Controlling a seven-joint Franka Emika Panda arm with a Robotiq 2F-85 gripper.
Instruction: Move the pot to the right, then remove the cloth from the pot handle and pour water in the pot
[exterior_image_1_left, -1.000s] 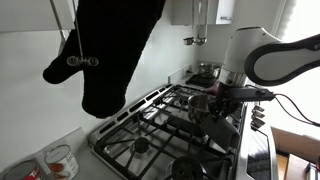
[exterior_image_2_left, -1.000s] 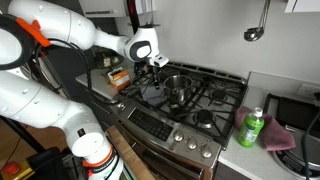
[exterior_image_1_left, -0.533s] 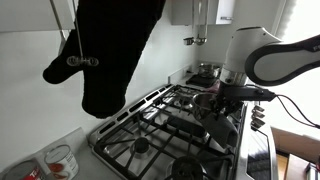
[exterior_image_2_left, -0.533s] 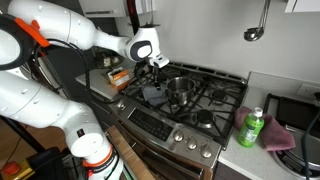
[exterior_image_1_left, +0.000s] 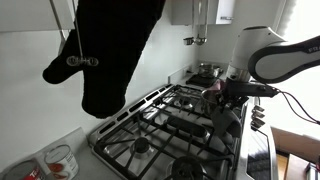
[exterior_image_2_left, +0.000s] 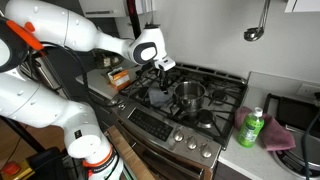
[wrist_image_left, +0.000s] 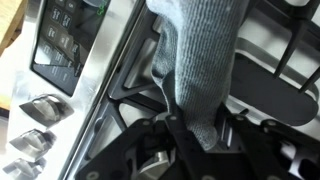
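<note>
The pot (exterior_image_2_left: 190, 95), a small shiny steel saucepan, stands on the stove grates (exterior_image_2_left: 215, 95). The grey knitted cloth (wrist_image_left: 200, 60) is draped over the pot handle and hides it in the wrist view. My gripper (wrist_image_left: 200, 135) is shut on the cloth-wrapped handle, one finger on each side of the fabric. In an exterior view the gripper (exterior_image_2_left: 165, 76) reaches down at the pot's left, with the cloth (exterior_image_2_left: 160, 96) hanging dark below it. In the second exterior view the gripper (exterior_image_1_left: 228, 92) sits over the far burners and I can make out the pot there, but I cannot tell just where it stands beside the gripper.
A wider lidded steel pot (exterior_image_1_left: 205, 70) stands on the counter beyond the stove. A big black oven mitt (exterior_image_1_left: 115, 50) hangs in front of that camera. A green bottle (exterior_image_2_left: 250, 128) and a pink rag (exterior_image_2_left: 278, 135) lie on the counter. Stove knobs (wrist_image_left: 35, 110) line the front panel.
The gripper has slid the pot to the right across the grates, keeping its hold on the cloth-covered handle. The jaws' width has not changed.
</note>
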